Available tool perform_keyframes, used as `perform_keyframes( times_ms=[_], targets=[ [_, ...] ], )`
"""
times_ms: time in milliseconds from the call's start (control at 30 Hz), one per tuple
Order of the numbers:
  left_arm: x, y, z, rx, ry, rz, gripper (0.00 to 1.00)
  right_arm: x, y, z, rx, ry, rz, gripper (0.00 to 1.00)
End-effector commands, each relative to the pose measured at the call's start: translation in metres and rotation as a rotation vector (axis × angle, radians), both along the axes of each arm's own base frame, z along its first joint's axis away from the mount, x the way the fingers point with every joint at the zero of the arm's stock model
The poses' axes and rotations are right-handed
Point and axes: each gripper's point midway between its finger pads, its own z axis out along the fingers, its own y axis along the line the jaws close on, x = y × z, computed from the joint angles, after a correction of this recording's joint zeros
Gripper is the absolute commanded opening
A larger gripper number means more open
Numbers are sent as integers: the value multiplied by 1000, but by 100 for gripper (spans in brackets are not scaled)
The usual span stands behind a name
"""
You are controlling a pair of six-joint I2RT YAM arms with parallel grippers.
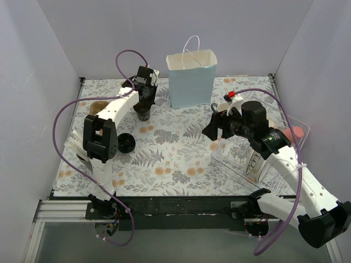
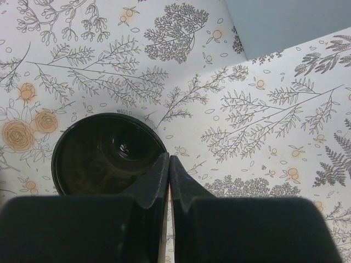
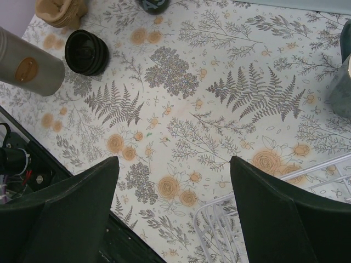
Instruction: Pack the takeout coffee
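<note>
Bag (image 1: 192, 82) is standing at the far middle of the tabletop (image 1: 175, 159). Coffee cup (image 1: 143, 114) is sitting just left of it. Lid (image 1: 126, 143) is lying nearer and further left, apart from the cup. Container (image 1: 241, 161) is sitting at the near right.

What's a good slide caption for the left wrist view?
Left gripper pinching the rim of the takeout coffee on the floral tablecloth.
</note>
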Motion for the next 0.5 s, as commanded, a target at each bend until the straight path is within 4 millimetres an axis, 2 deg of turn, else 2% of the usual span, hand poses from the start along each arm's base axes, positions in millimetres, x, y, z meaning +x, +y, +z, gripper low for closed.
perform_keyframes(
  times_ms=[0,33,167,200,300,467],
  targets=[
    [0,5,14,41,-49,12,0,-1,-1,17,23,-46,4,89],
    [2,6,17,46,-61,14,0,-1,-1,17,23,-46,4,89],
    [7,11,30,76,-104,45,20,0,0,17,21,-41,5,89],
    [8,11,33,73,-111,45,29,0,-1,17,21,-42,5,89],
    [6,11,29,76,-103,34,32,0,0,17,22,-38,8,89],
    [3,14,9,104,-65,34,31,0,1,17,20,-37,10,89]
  ],
)
